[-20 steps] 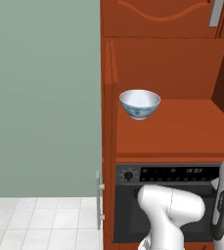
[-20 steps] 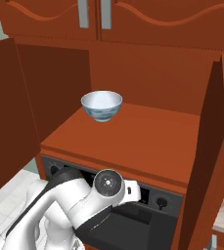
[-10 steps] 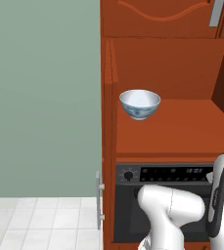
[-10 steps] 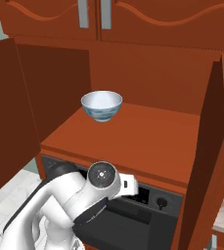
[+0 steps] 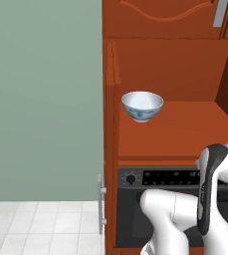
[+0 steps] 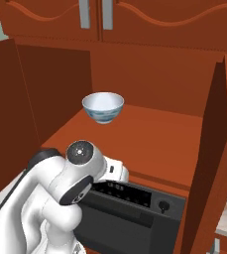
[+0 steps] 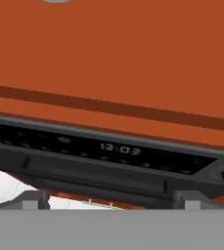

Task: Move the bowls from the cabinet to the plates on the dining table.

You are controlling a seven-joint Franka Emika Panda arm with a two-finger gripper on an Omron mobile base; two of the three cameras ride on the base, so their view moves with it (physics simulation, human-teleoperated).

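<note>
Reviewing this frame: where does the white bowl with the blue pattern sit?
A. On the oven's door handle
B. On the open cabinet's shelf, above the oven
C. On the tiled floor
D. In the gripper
B: the white bowl with the blue pattern stands upright on the shelf of the open cabinet, above the black oven, with nothing touching it.

Clock readout "13:03", pale digits on black control panel (image 7: 108,149) of oven, hand view. Panel sits just ahead of gripper (image 7: 108,200), between fingertips (image 7: 35,199) and across full width. Same panel in base views (image 5: 170,177): faint marks along strip, too small to read. Thin vertical lettering on dark band of arm link (image 5: 203,191), illegible. No other text legible.
</note>
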